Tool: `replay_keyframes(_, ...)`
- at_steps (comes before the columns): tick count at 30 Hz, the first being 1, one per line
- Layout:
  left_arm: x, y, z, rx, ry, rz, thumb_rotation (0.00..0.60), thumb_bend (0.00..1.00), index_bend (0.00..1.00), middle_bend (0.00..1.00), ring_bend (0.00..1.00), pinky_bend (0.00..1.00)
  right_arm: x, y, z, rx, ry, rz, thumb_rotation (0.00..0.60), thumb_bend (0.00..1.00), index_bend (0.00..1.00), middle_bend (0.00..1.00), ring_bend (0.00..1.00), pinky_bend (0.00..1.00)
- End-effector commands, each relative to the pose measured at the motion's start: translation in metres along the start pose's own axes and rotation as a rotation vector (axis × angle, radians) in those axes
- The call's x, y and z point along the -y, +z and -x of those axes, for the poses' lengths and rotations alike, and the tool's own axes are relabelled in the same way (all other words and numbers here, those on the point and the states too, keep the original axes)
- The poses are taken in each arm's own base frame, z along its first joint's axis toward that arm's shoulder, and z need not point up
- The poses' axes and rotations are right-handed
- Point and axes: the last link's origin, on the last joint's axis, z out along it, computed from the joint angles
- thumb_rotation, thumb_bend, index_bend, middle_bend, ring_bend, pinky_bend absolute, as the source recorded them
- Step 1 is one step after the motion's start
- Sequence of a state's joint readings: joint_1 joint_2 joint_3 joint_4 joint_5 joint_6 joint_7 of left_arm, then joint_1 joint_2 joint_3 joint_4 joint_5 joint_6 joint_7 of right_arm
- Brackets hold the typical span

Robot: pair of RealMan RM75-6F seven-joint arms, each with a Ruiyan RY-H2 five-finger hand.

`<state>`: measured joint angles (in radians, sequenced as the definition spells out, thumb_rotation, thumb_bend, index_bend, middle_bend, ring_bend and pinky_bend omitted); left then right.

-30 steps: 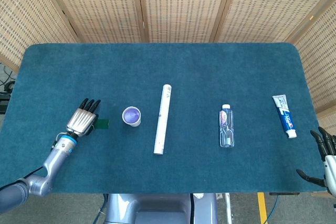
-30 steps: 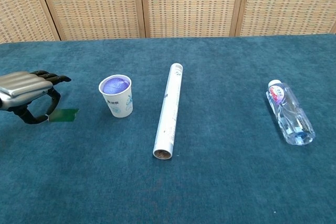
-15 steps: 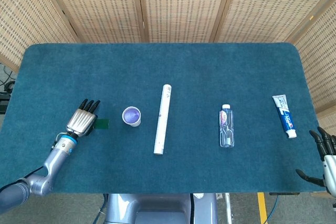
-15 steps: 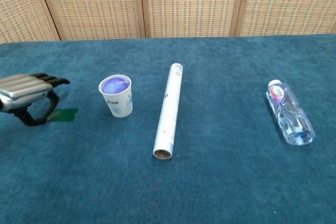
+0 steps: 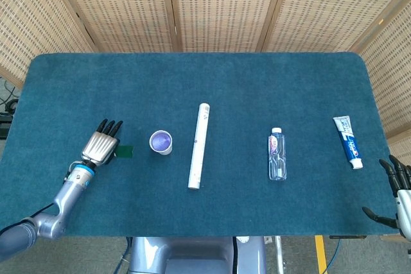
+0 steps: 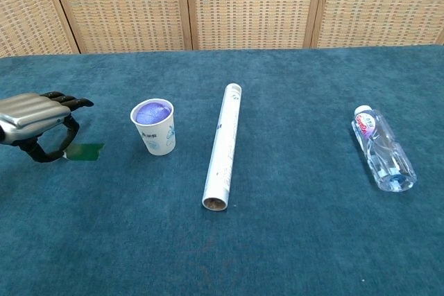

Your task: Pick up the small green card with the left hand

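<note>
The small green card (image 6: 86, 151) (image 5: 124, 152) is at the table's left, just left of the paper cup. My left hand (image 6: 35, 119) (image 5: 99, 147) arches over the card's left end. Thumb and a finger close in a loop that meets at that end, pinching it. The card's right part sticks out free towards the cup, low over the cloth. My right hand (image 5: 399, 190) hangs off the table's lower right corner with its fingers spread and nothing in it; the chest view does not show it.
A white paper cup (image 6: 155, 126) with a purple inside stands right of the card. Further right lie a white tube (image 6: 223, 145), a clear water bottle (image 6: 383, 150) and a toothpaste tube (image 5: 347, 141). The blue cloth table (image 5: 205, 88) has woven screens behind it.
The left hand dipped slightly, then rose a little again. The card stays at almost the same spot. The right hand has not moved.
</note>
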<state>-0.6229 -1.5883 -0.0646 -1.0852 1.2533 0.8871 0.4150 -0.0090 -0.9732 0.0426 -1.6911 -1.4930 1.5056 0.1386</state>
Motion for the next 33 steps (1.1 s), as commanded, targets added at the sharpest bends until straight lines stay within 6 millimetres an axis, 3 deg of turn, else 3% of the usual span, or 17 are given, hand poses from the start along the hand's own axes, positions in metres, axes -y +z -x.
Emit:
replay_keyframes(1, -0.001, 0.0, 0.0, 0.001, 0.002, 0.001, 0.6, 0.48, 0.65, 0.0, 0.0, 0.0, 0.0, 0.0, 0.0, 0.001, 0.0, 0.0, 0.6, 0.15, 0.0, 0.0, 0.0, 0.0)
replay_keyframes(21, -0.001, 0.006, -0.008, -0.025, 0.003, -0.009, 0.6, 0.5, 0.67, 0.0, 0.0, 0.0, 0.0, 0.0, 0.001, 0.002, -0.001, 0.0, 0.6, 0.15, 0.0, 0.0, 0.0, 0.0)
replay_keyframes(33, -0.022, 0.023, -0.031, -0.089, -0.043, 0.017, 0.6, 0.5, 0.67, 0.0, 0.0, 0.0, -0.003, 0.002, 0.001, 0.006, 0.003, 0.008, 0.6, 0.15, 0.0, 0.0, 0.0, 0.0)
